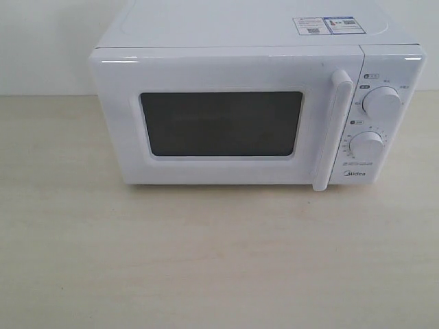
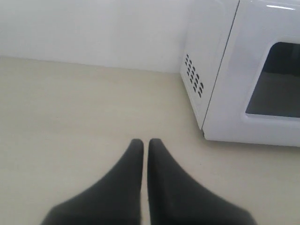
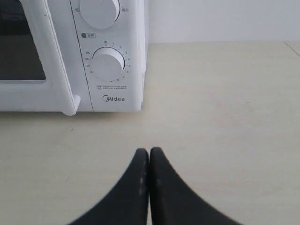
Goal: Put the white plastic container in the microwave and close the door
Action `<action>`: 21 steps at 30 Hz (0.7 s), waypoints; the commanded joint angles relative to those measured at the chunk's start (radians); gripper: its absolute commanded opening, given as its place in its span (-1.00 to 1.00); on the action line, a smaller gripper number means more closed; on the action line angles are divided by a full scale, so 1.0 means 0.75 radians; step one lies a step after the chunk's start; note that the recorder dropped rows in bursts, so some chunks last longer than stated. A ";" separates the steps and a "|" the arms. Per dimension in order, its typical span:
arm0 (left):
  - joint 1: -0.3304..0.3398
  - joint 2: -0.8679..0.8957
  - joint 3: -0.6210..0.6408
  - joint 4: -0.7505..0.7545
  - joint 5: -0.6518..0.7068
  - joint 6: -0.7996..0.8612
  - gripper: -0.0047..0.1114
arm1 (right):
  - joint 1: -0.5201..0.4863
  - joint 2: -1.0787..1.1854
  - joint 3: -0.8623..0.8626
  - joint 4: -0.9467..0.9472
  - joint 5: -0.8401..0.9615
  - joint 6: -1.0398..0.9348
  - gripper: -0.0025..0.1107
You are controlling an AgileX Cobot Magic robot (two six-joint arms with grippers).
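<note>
White countertop microwave (image 1: 254,62) on pale wooden table (image 1: 206,267), wide windowed door (image 1: 219,75) closed.
Left gripper (image 2: 146,142) and right gripper (image 3: 149,151): black fingers pressed together, empty.

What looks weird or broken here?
Nothing stands out. The microwave sits level on the table, door shut, no dents or spills. The left gripper and right gripper are shut and empty. No container shows.

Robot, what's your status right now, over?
Left gripper and right gripper shut, empty. Microwave door closed. Container not seen. Nothing seen blocking door.
</note>
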 commanded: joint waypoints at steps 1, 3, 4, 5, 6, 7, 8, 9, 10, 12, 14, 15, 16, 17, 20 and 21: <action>-0.008 -0.004 0.005 0.040 0.012 -0.054 -0.84 | -0.009 -0.007 0.007 -0.014 -0.019 0.000 -0.96; -0.008 -0.004 0.005 0.040 0.012 -0.108 -0.84 | -0.009 -0.007 0.007 -0.014 -0.019 0.000 -0.96; -0.008 -0.004 0.005 0.040 0.012 -0.126 -0.84 | -0.009 -0.007 0.007 -0.014 -0.019 0.000 -0.96; -0.008 -0.004 0.005 0.040 0.012 -0.133 -0.84 | -0.009 -0.007 0.007 -0.014 -0.019 0.000 -0.96; -0.008 -0.004 0.005 0.040 0.012 -0.136 -0.84 | -0.009 -0.007 0.007 -0.014 -0.019 0.000 -0.96; -0.008 -0.004 0.005 0.040 0.012 -0.136 -0.84 | -0.009 -0.007 0.007 -0.014 -0.019 0.000 -0.96; -0.008 -0.004 0.005 0.040 0.012 -0.136 -0.84 | -0.009 -0.007 0.007 -0.014 -0.019 0.000 -0.96; -0.008 -0.004 0.005 0.040 0.012 -0.136 -0.84 | -0.009 -0.007 0.007 -0.014 -0.019 0.000 -0.96; -0.008 -0.004 0.005 0.040 0.012 -0.136 -0.84 | -0.009 -0.007 0.007 -0.014 -0.019 0.000 -0.96; -0.008 -0.004 0.005 0.040 0.012 -0.136 -0.84 | -0.009 -0.007 0.007 -0.014 -0.019 0.000 -0.96; -0.008 -0.004 0.005 0.040 0.012 -0.136 -0.84 | -0.009 -0.007 0.007 -0.014 -0.019 0.000 -0.96; -0.008 -0.004 0.005 0.040 0.012 -0.136 -0.84 | -0.009 -0.007 0.007 -0.014 -0.019 0.000 -0.96; -0.008 -0.004 0.005 0.040 0.012 -0.136 -0.84 | -0.009 -0.007 0.007 -0.014 -0.019 0.000 -0.96; -0.008 -0.004 0.005 0.040 0.012 -0.136 -0.84 | -0.009 -0.007 0.007 -0.014 -0.019 0.000 -0.96; -0.008 -0.004 0.005 0.040 0.012 -0.136 -0.84 | -0.009 -0.007 0.007 -0.014 -0.019 0.000 -0.96; -0.008 -0.004 0.005 0.040 0.012 -0.136 -0.84 | -0.009 -0.007 0.007 -0.014 -0.019 0.000 -0.96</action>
